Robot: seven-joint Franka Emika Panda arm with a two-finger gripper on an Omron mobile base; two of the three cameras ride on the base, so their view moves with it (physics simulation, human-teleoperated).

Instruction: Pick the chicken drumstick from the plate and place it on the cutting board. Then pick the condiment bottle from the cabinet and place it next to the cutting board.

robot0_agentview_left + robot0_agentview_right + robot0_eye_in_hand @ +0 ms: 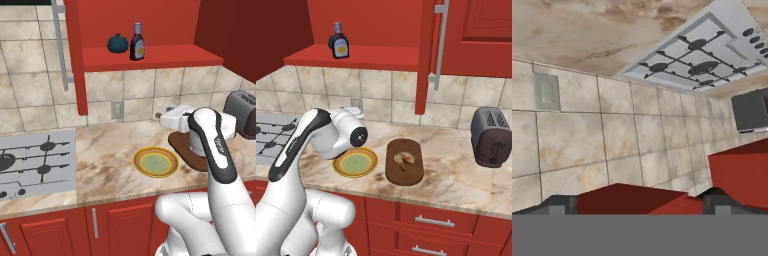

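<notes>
- Chicken drumstick (404, 159) lies on the cutting board (404, 175), just beside the plate (355, 163).
- Jaws wide, empty.
- Condiment bottle (137, 42) stands on the cabinet (150, 57) shelf roughly above the plate; a careless reach could topple it.

1. I read no text anywhere in my views.
2. The condiment bottle (137, 42) carries a yellow-orange label, but any lettering on it is too small to make out.
</notes>
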